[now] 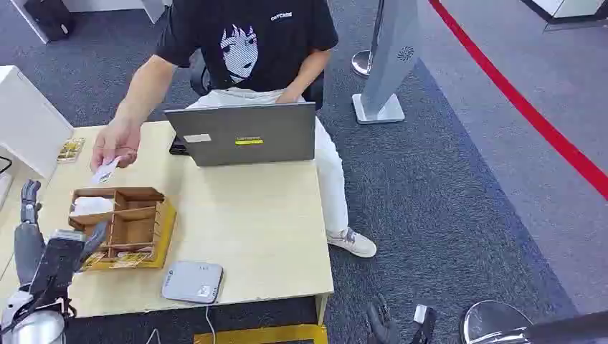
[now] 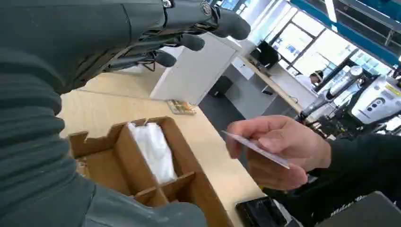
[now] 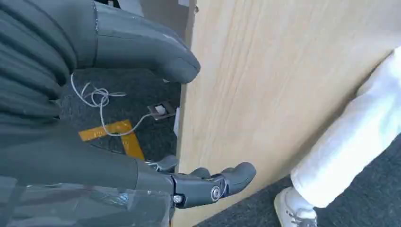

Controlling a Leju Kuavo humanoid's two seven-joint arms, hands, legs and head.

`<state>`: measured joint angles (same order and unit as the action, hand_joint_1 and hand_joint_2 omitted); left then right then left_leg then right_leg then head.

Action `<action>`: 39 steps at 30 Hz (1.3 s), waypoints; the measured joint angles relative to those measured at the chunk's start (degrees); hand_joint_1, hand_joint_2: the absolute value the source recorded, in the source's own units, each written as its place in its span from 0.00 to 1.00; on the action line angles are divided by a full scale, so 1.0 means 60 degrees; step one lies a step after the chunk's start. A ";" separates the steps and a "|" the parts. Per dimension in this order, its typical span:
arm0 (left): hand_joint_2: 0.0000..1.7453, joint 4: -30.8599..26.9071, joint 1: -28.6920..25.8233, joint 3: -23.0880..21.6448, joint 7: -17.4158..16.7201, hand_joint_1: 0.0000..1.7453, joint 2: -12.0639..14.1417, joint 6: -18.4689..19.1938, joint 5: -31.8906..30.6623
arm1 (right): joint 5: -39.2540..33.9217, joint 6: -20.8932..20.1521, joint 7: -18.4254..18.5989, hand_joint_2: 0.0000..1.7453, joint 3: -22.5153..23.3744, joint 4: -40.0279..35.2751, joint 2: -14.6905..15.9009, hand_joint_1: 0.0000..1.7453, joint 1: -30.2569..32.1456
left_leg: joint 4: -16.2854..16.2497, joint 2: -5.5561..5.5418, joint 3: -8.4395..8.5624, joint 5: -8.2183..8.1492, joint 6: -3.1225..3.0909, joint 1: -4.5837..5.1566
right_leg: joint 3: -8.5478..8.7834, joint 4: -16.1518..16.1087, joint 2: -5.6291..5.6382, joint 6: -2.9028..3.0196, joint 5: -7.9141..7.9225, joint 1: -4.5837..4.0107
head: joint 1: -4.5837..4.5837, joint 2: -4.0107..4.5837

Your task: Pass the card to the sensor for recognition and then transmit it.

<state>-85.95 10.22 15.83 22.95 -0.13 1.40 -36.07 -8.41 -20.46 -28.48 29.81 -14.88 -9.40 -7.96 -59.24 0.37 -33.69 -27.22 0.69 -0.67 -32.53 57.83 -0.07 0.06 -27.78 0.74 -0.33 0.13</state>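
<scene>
Evidently the card (image 2: 255,149) is pinched in a person's hand (image 2: 279,151) and held out just above the far edge of the box (image 1: 122,226), presumably so that it can be taken by the left hand (image 1: 43,251). That hand is raised at the near left edge of the tabletop (image 1: 244,222), close beside the box, its fingers (image 2: 189,41) spread apart and nothing gripped; in the left wrist view they are stretched toward the card but are not yet touching it. A white packet (image 2: 150,150) is seen lying in one compartment of the box. The sensor (image 1: 192,282), a flat grey pad, is placed near the front edge of the tabletop, well apart from the card, probably so it can be reached once the card is received. The right hand (image 3: 142,118) is hung low beside the tabletop's edge, fingers apart and empty, kept out of the way. A laptop (image 1: 244,134) is stood open before the person. The handover is judged not yet done.
</scene>
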 joint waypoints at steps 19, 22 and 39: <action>1.00 0.2263 0.3090 -0.2996 -0.2229 1.00 0.0915 -0.1526 -0.3941 | 0.0339 0.0186 0.0251 1.00 -0.0372 0.0026 -0.0102 0.00 -0.0222 | -0.0001 0.0006 -0.0003 0.0013 0.0003 0.0000 | -0.0003 0.0006 0.0005 0.0006 0.0013 0.0000 | -0.0004 0.0000; 1.00 0.2577 0.3463 -0.3357 -0.2561 1.00 0.1074 -0.1708 -0.4466 | 0.0408 0.0247 0.0291 1.00 -0.0470 0.0026 -0.0106 0.00 -0.0253 | -0.0002 0.0006 -0.0003 0.0014 0.0004 -0.0003 | -0.0004 0.0007 0.0005 0.0008 0.0014 0.0000 | 0.0000 0.0000; 1.00 0.3050 0.3916 -0.4038 -0.3194 1.00 0.1501 -0.2987 -0.5583 | 0.0488 0.0379 0.0324 1.00 -0.0535 0.0025 -0.0146 0.00 -0.0322 | 0.0000 0.0003 -0.0010 0.0017 0.0007 -0.0001 | -0.0006 0.0013 0.0005 0.0017 0.0019 -0.0001 | 0.0000 0.0000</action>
<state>-67.65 33.72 -8.39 3.78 8.87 -16.53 -69.57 -5.49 -18.18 -26.53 26.60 -14.73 -10.27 -9.89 -59.24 0.39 -33.75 -27.12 0.73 -0.68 -32.57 57.90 -0.04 0.16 -27.67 0.73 -0.33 0.13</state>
